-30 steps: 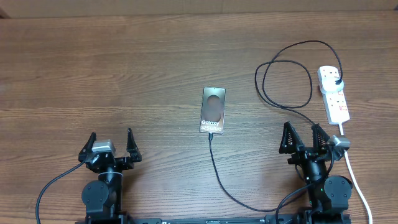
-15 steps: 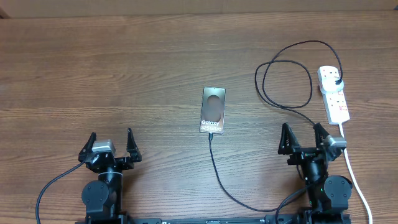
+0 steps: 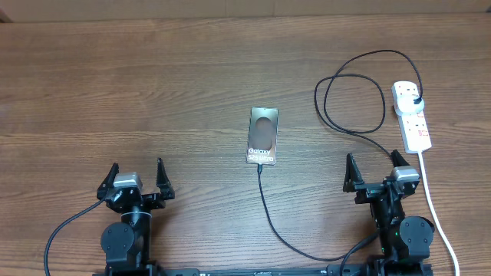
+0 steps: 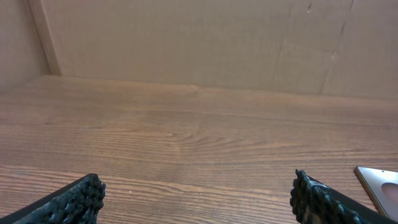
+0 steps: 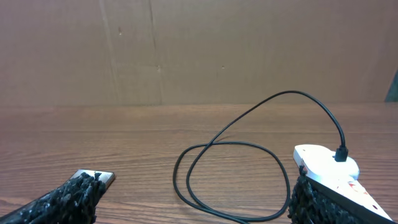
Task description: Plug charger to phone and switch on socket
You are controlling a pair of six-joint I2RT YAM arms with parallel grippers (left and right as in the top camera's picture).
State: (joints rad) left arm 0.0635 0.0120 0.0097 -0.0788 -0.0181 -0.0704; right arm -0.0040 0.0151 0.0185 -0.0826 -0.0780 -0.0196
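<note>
The dark phone (image 3: 262,136) with white "Galaxy" lettering lies flat mid-table; one corner shows in the left wrist view (image 4: 379,182) and in the right wrist view (image 5: 102,177). The charger cable (image 3: 353,100) loops to the left of the socket (image 3: 412,115), and its black plug (image 3: 415,100) sits in the strip. The cable's other end reaches the phone's near edge (image 3: 261,167); I cannot tell if it is seated. My left gripper (image 3: 137,170) stands open and empty at the front left. My right gripper (image 3: 373,161) is open and empty just before the socket (image 5: 329,165) and cable loop (image 5: 236,180).
A thick white cord (image 3: 436,211) runs from the socket toward the table's front edge, passing right of my right arm. The black cable (image 3: 276,222) trails from the phone to the front edge between the arms. A cardboard wall (image 4: 186,43) backs the table.
The right gripper has turned a little on its wrist, so its fingers look more spread from above. The left arm, phone, cable and socket have not moved.
</note>
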